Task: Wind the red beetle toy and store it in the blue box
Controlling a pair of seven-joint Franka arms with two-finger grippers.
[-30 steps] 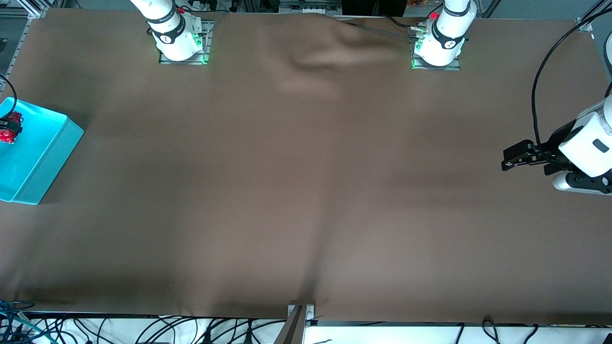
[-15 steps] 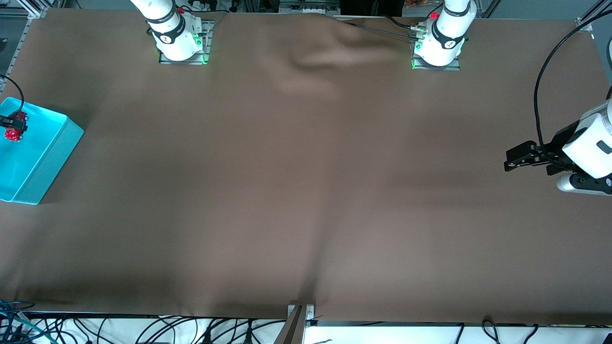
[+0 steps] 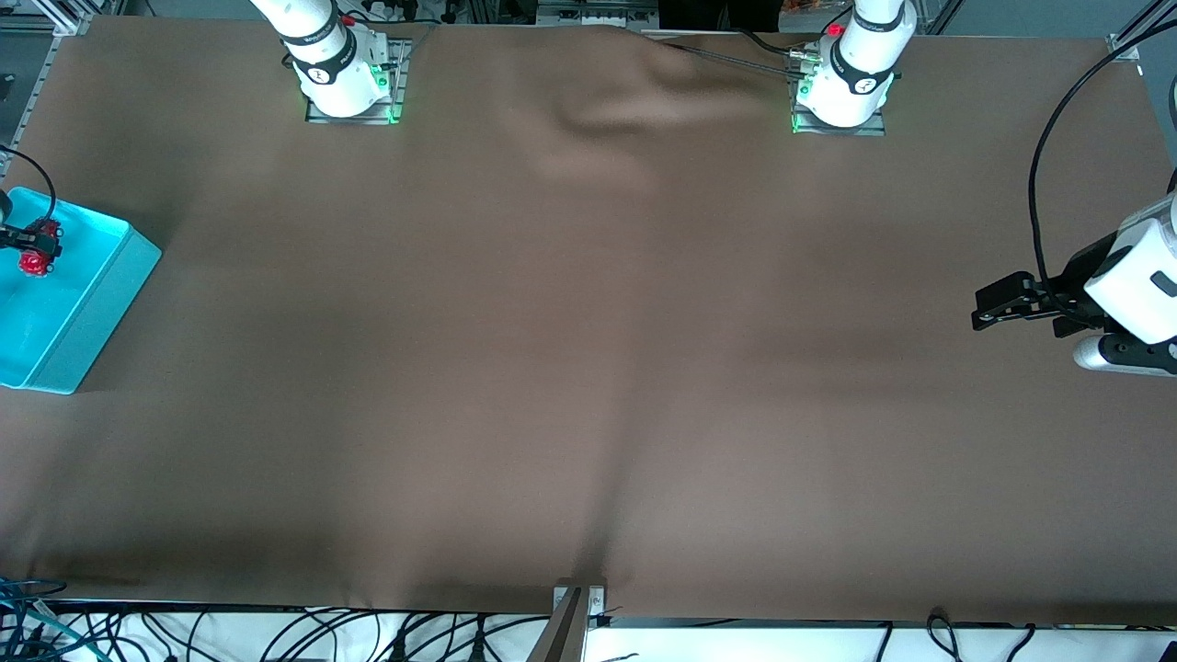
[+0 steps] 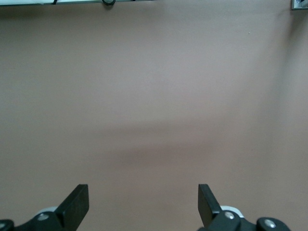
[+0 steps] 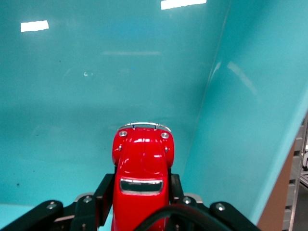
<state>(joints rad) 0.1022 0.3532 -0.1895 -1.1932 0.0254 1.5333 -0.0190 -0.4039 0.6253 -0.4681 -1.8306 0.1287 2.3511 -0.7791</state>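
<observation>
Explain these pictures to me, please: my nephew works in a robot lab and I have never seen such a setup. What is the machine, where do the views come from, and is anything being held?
These are two robot arms bolted to a table under a brown cloth. The wide picture comes from a high camera that faces them. The other two come from small cameras on the arms' wrists, looking down past each claw.

The right claw is shut on a red beetle toy, a tiny car. It holds the car inside the blue box, which stands at the right arm's end of the table. Whether the car touches the box floor cannot be told.

The left claw is open and holds nothing. That arm waits over bare cloth at its own end of the table.
</observation>
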